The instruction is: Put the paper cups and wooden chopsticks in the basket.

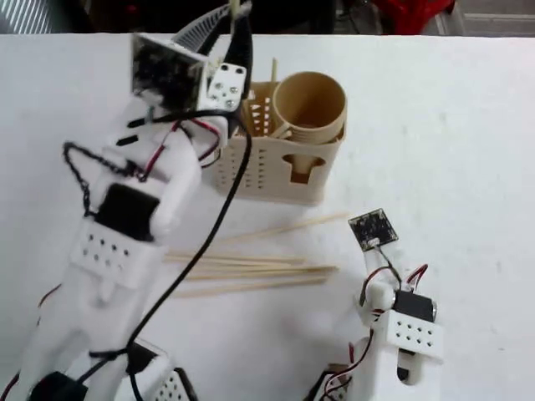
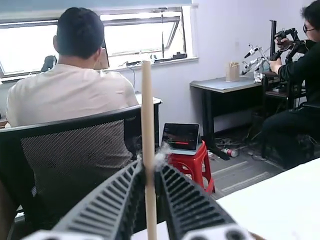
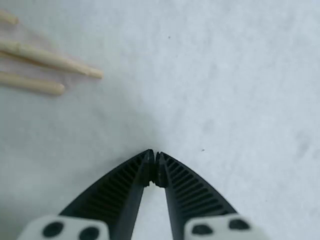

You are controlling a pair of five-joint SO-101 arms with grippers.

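End effector point(image 2: 149, 169) around slim pale chopstick point(image 2: 146, 110)

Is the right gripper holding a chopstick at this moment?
No: the right gripper is shut on nothing over the table, and the nearest chopsticks lie apart from it.

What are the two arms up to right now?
Left gripper: jaws shut on one chopstick, upright near the basket. Right gripper: jaws shut, empty, low over table. Paper cups in basket; several chopsticks loose on table. Nothing in the way.
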